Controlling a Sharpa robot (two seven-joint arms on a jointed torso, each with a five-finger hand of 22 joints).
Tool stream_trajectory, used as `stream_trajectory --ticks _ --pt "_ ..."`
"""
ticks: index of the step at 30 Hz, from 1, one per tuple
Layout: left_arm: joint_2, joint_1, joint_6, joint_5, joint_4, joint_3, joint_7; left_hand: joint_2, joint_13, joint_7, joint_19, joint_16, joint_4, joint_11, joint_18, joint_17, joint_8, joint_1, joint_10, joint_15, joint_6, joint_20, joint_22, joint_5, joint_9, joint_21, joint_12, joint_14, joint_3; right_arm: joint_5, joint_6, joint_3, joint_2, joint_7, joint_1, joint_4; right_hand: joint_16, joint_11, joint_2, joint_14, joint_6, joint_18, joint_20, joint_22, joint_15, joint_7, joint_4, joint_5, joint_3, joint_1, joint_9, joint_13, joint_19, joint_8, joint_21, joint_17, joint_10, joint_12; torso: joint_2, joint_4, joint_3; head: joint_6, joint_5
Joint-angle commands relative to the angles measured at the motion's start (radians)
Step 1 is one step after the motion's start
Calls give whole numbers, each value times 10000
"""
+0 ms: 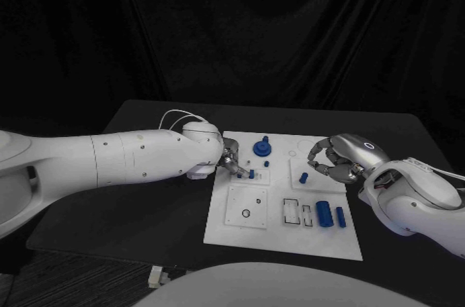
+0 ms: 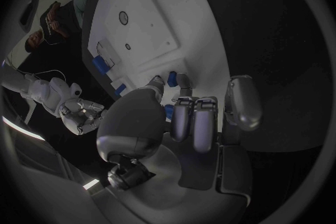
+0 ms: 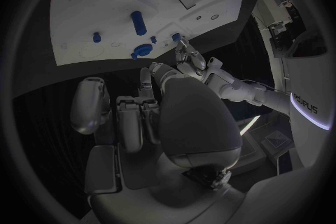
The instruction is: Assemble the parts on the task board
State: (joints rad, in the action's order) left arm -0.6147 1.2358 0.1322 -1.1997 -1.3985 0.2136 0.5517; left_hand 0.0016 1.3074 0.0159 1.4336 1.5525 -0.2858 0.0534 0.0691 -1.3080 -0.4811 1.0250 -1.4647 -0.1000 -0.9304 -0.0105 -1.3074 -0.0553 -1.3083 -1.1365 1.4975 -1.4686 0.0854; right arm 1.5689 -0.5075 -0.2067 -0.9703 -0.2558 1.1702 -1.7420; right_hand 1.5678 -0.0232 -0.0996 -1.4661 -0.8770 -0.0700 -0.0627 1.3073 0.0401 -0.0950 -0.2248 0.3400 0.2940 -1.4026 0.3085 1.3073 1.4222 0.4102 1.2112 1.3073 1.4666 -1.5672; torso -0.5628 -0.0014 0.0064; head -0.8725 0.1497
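Board mid-table | two cylinders by its right recesses, long axes near-far | left hand fingertips at upright pegs, grip unclear | right hand curled, holding nothing, over board's far right

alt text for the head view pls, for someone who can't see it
Two white robot arms reach over a white task board on a black table: the left hand has its fingertips at small blue parts on the board's left side, and the right hand hovers curled above its right side. Two blue cylinders lie nearer the robot.
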Motion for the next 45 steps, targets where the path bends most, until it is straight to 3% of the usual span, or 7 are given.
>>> stream_trajectory --ticks 1,8,17,29,31,37,45 --pt "-95 0 -563 75 -168 -8 -361 -77 2153 -25 69 17 -8 30 71 -2502 -66 -85 -787 -17 16 -28 -1628 8 -216 -65 9 -971 -100 70 39 5 -20 -147 -25 -7 30 70 14 -1047 -45 -91 -8 1578 65 9 50 63 -17 -104 14 2635 -91 40 -52 2635 1042 -36 0 -5 2 -1 -19" --pt "-468 273 -720 75 -650 -13 -565 -117 2152 -54 81 31 -46 49 68 -2513 -409 -201 -790 -26 -95 -22 -1634 -9 -301 -88 10 -976 -417 70 52 5 -50 -158 -25 -20 30 70 18 -1047 -44 -90 -8 1578 64 8 49 65 -16 -102 14 2635 -90 40 -52 2635 1042 -36 3 -6 1 -1 -39" --pt "-1335 1300 -1411 517 -1642 -16 -1351 -9 2195 -119 100 110 -3 98 59 -2573 -1115 143 -821 -59 -352 3 -1650 -64 -378 -153 76 -1000 -581 70 30 6 -106 -160 -23 -54 30 70 20 -1047 -42 -93 -9 1574 64 8 48 66 -16 -101 14 2635 -96 39 -66 2635 1042 -36 6 -9 -2 -1 -44" --pt "-1671 2322 -2250 853 -1617 -14 -3932 277 1051 163 -909 -769 12 -216 281 -1931 507 2752 170 284 259 -288 -1336 -1271 1080 1238 -1724 -505 -646 70 -160 7 -149 -39 -20 -100 30 70 20 -1047 -40 -96 -9 1570 63 7 46 66 -18 -94 15 2608 -101 39 -81 2635 1022 -13 1 -9 0 -1 -61" --pt "-1575 2341 -1997 557 -1484 -12 -4400 269 567 289 -1210 -1202 11 -344 318 -1622 1164 3695 708 399 213 -389 -1267 -1343 1939 1506 -2495 -158 -362 70 -232 7 -157 23 -20 -115 30 71 22 -1047 -44 -95 -9 1571 64 9 44 66 -19 -91 17 2590 -100 42 -79 2635 1007 3 10 -2 0 -1 -85" --pt "-1323 2061 -2269 -982 -1199 -8 -6008 -396 -4878 1273 -4575 -7468 -22 -1474 447 2765 3861 5734 6097 1516 837 -954 -483 -423 5490 4747 -10323 6223 1673 70 -577 7 -229 277 -15 -204 30 78 29 -1047 -67 -81 -8 1591 66 17 41 63 -20 -85 25 2570 -69 57 -14 2635 992 20 2 -17 -1 -1 -84" --pt "-871 1306 -3654 -4843 -653 -7 -7444 -1551 -8592 -269 -390 -6704 150 -491 74 4208 4206 5398 7232 513 1688 -614 -1622 34 8343 -890 -13228 2228 2325 70 -1181 9 -421 690 23 -368 30 105 26 -1047 -136 -47 4 1640 87 49 26 50 -36 -67 46 2603 13 98 149 2635 1018 -9 -10 -7 -3 -1 -195"
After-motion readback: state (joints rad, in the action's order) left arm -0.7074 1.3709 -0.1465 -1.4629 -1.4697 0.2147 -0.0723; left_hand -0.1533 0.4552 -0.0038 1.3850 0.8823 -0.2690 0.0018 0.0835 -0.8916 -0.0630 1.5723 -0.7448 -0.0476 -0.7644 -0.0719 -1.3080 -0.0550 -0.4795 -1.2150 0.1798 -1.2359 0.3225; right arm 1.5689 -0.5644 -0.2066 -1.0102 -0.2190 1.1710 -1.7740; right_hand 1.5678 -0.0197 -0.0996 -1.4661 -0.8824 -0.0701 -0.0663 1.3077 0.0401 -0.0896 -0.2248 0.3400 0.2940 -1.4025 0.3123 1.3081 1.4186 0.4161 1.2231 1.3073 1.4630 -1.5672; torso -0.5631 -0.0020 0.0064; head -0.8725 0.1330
